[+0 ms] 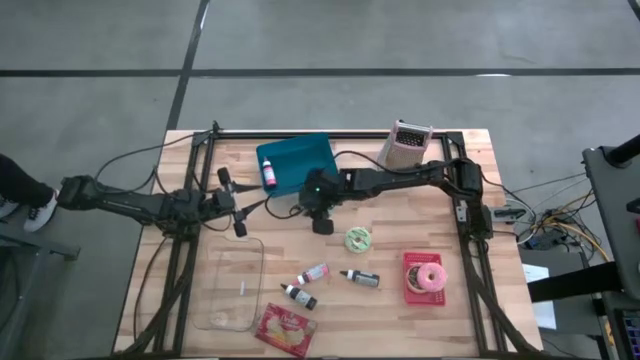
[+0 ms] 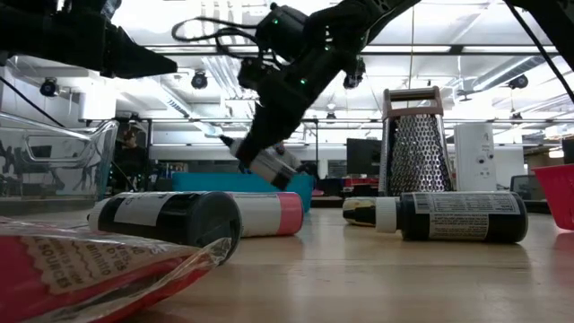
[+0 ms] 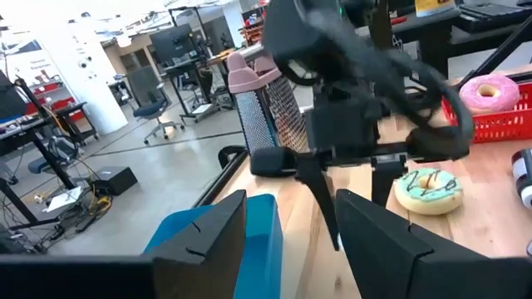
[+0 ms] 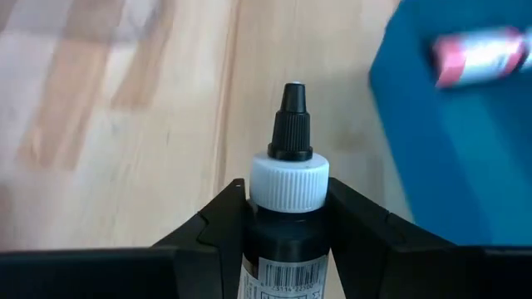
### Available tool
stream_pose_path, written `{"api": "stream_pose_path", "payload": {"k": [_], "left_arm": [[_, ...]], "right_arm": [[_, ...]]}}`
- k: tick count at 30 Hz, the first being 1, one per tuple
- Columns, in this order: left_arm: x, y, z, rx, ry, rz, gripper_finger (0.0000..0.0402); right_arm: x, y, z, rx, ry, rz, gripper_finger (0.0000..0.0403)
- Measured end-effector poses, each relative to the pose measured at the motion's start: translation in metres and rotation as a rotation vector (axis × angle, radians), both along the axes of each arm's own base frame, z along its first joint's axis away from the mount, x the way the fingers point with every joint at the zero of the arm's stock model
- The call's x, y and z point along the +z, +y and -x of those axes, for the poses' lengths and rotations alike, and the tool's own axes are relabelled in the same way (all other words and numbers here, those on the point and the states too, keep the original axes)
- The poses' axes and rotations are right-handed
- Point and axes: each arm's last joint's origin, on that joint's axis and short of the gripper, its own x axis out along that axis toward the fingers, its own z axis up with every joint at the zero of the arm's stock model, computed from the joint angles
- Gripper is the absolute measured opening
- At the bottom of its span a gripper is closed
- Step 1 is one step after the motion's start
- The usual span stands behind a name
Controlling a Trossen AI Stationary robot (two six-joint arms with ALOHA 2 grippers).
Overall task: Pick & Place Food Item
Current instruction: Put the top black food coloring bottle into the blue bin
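From the high view I have the right gripper [image 1: 322,226] beside the blue tray [image 1: 297,163], which already holds a pink-capped bottle [image 1: 268,176]; the left gripper [image 1: 238,203] waits nearby, fingers parted and empty. In the low view the carried dropper bottle [image 2: 269,163] hangs tilted above the counter [image 2: 377,278]. The right wrist view shows my fingers [image 4: 208,228] clamped on its dark body below the white collar; its barcode label isn't readable. I judge this the carry; next comes release over the tray.
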Motion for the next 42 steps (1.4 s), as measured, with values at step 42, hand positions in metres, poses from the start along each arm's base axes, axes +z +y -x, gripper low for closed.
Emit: {"api": "stream_pose_path", "payload": {"k": [42], "left_arm": [[0.0,0.0,0.004,-0.007,-0.004,0.015,0.0188]], "right_arm": [[-0.033,-0.107,0.073,-0.545,-0.623,0.022,0.0125]]}}
